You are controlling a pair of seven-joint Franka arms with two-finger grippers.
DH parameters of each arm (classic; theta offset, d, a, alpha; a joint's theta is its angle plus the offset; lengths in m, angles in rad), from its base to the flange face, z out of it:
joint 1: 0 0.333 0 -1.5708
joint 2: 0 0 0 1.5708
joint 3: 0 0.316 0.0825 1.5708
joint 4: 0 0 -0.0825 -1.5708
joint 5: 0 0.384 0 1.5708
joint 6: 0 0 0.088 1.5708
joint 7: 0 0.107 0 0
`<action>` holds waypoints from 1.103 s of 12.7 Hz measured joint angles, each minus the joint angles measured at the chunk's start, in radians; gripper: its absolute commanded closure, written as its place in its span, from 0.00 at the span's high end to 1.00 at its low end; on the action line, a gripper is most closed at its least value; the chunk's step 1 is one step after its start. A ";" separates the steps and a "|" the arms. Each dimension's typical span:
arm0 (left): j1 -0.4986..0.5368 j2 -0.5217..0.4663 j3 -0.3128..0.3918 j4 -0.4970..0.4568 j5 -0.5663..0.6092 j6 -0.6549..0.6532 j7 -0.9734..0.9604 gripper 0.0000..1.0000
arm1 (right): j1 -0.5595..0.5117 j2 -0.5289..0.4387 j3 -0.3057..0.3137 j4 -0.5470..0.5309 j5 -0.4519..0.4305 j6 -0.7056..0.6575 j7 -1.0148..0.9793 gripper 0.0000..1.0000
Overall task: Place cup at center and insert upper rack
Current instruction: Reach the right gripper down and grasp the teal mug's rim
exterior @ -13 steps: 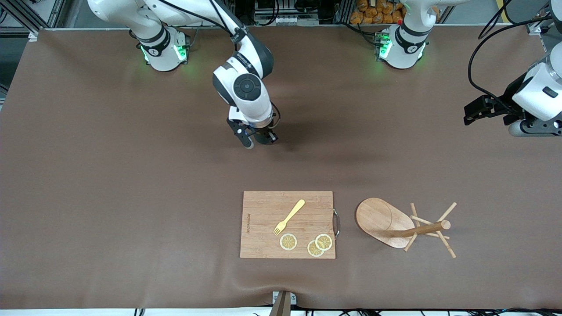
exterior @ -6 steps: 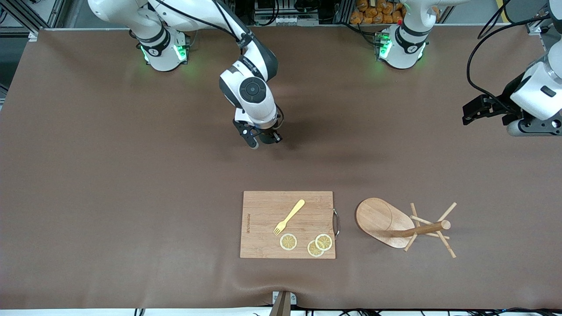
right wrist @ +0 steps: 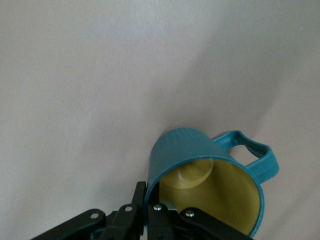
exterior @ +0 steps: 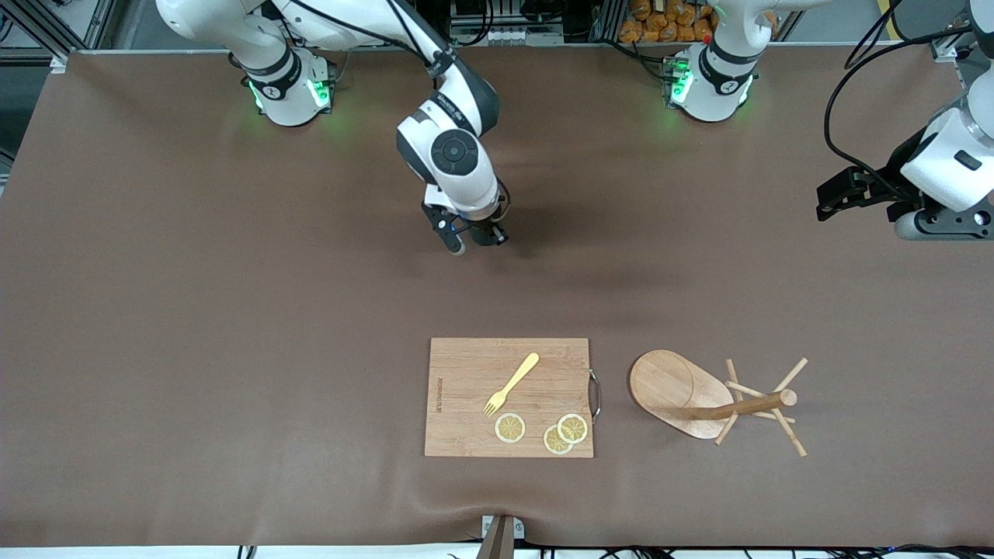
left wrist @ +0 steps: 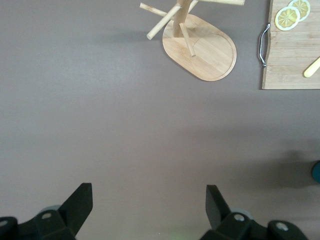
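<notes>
Pinched shut on the rim of the cup (right wrist: pixel 207 180), my right pincer (exterior: pixel 475 239) hangs over the bare brown bench (exterior: pixel 194 310), between the 2 arm bases and the cutting board (exterior: pixel 509 397). In the right wrist view 1 finger sits inside the yellowish bowl of the cup and the other outside the teal wall, with the handle pointing away from the grip. From the front the cup is mostly hidden under my wrist, so I cannot tell whether its bottom is on the bench or just above it.

My left pincer (left wrist: pixel 145 212) waits with its fingers spread wide, holding nothing, over the bench at the left arm's end. Its own camera looks toward the upper rack (exterior: pixel 703 396) — the mug tree with its oval base, pole and pegs — which stands beside the cutting board and about as near the front camera as the board.

I judge this to be step 1: carrying the cup to the middle of the bench. Next I need to set it down flat and upright, release the rim cleanly without tipping it, and lift clear. Only then does the rack come in — likely work for my left arm.
</notes>
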 measured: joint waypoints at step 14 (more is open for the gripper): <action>0.001 0.000 -0.004 0.000 0.000 0.002 0.000 1.00 | 0.091 0.000 -0.018 0.028 -0.002 -0.015 0.180 1.00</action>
